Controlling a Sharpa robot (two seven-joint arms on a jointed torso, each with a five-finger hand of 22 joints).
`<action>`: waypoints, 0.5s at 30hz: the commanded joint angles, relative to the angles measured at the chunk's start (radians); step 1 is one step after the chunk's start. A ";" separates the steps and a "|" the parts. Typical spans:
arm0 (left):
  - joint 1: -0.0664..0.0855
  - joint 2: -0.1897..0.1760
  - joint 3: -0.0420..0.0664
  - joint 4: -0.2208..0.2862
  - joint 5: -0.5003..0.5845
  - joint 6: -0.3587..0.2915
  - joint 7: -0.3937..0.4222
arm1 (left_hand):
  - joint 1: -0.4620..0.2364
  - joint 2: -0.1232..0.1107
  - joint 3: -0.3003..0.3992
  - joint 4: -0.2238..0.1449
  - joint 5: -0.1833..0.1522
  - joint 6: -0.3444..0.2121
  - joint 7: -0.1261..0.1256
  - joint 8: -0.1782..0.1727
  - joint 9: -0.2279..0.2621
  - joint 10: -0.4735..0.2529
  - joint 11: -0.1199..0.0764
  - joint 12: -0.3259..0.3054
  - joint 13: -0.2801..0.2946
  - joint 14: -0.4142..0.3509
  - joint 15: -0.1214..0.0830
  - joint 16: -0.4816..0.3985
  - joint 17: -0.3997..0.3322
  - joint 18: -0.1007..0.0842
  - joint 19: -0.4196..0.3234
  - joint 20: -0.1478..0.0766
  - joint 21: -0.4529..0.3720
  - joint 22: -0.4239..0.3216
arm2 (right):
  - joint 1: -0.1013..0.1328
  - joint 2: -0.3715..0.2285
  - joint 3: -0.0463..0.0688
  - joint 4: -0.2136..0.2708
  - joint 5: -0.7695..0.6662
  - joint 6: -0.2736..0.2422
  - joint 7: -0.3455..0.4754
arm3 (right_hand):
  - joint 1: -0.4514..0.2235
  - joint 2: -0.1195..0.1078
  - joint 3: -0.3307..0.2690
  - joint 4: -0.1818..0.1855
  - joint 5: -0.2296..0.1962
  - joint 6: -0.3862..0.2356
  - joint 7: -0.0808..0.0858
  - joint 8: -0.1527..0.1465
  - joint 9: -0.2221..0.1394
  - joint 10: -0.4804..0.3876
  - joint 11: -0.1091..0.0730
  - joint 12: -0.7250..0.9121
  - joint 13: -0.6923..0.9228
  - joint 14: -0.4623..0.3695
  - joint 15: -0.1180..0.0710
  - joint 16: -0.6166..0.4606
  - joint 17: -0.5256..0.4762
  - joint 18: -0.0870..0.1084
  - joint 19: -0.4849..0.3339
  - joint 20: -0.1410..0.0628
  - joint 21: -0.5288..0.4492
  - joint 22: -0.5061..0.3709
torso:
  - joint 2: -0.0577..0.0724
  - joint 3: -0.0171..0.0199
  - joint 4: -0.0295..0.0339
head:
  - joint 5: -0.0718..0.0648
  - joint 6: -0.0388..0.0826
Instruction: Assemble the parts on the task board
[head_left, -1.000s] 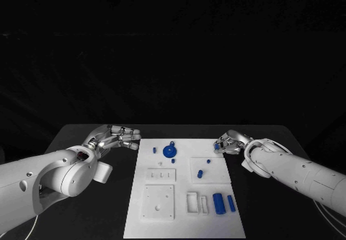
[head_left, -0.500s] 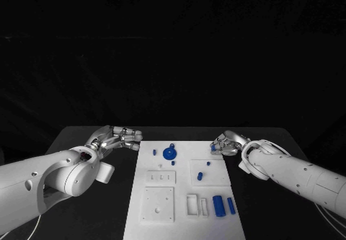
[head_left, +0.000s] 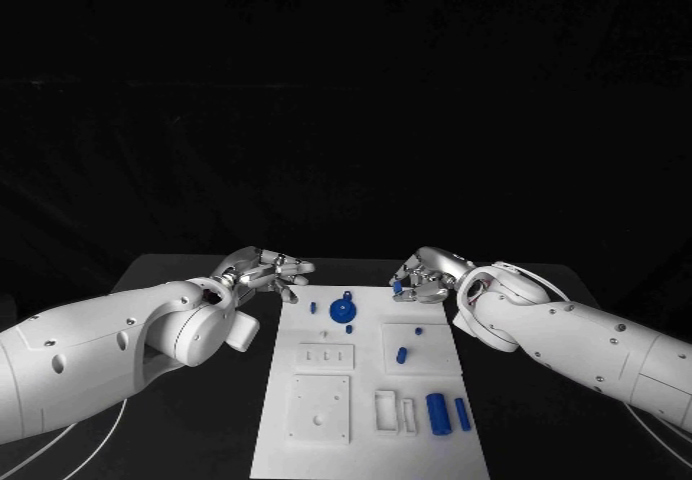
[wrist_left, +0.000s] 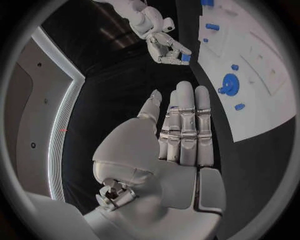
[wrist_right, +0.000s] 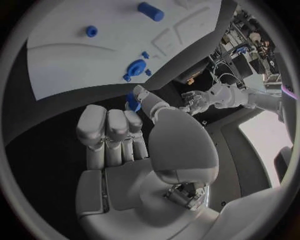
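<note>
The right hand (head_left: 423, 276) pinches a small blue plastic part (head_left: 397, 288) over the white task board's (head_left: 361, 440) far edge, apparently for insertion; the left hand (head_left: 268, 272) hovers open-fingered, holding nothing.

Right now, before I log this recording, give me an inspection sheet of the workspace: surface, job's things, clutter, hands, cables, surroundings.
Surface: black table, bare around the board.
Job's things: white task board lies mid-table; on it a blue gear-like part, small blue pegs and two blue cylinders near its near right corner.
Clutter: nothing seen.
Hands: left hand hovers off the board's far left corner, fingers apart, holding nothing; right hand is at the board's far right corner, pinching a small blue part.
Cables: white cables trail beside the left arm on the table.
Surroundings: dark backdrop beyond the table.
</note>
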 joint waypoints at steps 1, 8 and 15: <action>0.001 0.028 0.000 -0.028 -0.022 0.076 -0.098 | 0.003 -0.027 -0.016 0.042 -0.008 -0.004 -0.002 -0.002 0.000 0.049 -0.010 0.022 0.013 -0.039 -0.011 0.133 0.079 -0.005 0.006 -0.009 0.053 0.039 | 0.004 0.015 0.000 0.033 -0.094 0.049 -0.110 | -0.004 -0.010 0.005 0.002 -0.006 0.007 0.000 0.005 0.003 -0.001 -0.007 -0.006 -0.001 0.002 -0.003 -0.006 -0.001 -0.006 0.023 0.001 -0.007 0.127 | -0.012 -0.0048 -0.0026 | 0.013 -0.004; 0.002 0.080 -0.002 -0.079 -0.075 0.120 -0.161 | -0.127 -0.071 -0.044 0.160 0.282 0.136 -0.051 0.036 0.058 0.049 -0.031 0.135 0.076 -0.064 -0.029 0.221 0.107 -0.009 -0.017 -0.023 0.106 0.089 | 0.008 0.062 0.000 0.070 -0.115 0.051 -0.173 | -0.003 -0.013 0.011 0.003 0.020 0.002 0.002 0.004 0.002 -0.004 -0.008 -0.014 -0.007 0.002 -0.003 -0.012 -0.004 -0.006 0.024 0.001 -0.010 0.127 | -0.018 -0.0057 -0.0063 | 0.024 -0.013; 0.002 0.122 -0.002 -0.114 -0.132 0.103 -0.205 | -0.152 -0.124 0.021 0.203 0.284 0.100 -0.079 0.100 0.394 0.034 -0.045 0.200 0.128 -0.075 -0.036 0.277 0.100 -0.015 -0.034 -0.033 0.131 0.134 | 0.014 0.104 0.000 0.086 -0.121 0.060 -0.219 | -0.007 -0.013 0.009 0.002 0.025 -0.001 0.002 0.004 0.003 -0.007 -0.008 -0.019 -0.010 0.002 -0.003 -0.015 -0.005 -0.005 0.024 0.001 -0.013 0.126 | -0.017 -0.0050 -0.0068 | 0.023 -0.019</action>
